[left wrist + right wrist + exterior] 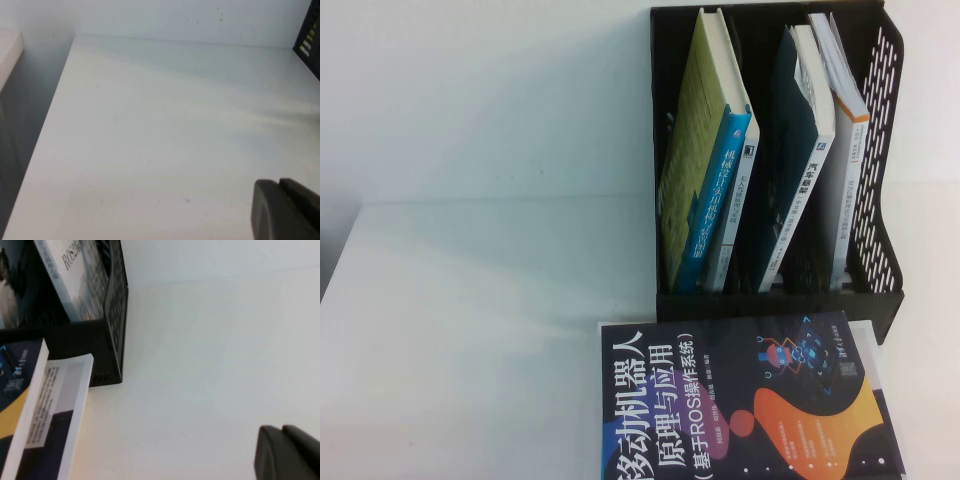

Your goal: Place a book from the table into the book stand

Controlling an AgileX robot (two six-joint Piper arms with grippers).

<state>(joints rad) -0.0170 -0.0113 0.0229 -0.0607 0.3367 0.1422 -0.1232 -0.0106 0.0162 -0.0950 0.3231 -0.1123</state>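
While the book (740, 405) runs off the near edge, both grippers, left gripper (287, 210) and right gripper (290, 452), sit closed over the table (470, 330); the book stand (880, 180) holds several upright books.

The dark navy book (740, 405) with white Chinese title lay flat on the white surface (470, 330), just before the black book stand (885, 200), which stood upright holding several books.

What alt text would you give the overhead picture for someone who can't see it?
A large navy book with a white Chinese title lies flat on a white table, just in front of a black book stand already holding several upright books. Neither the left tool nor the right tool appears in this view.
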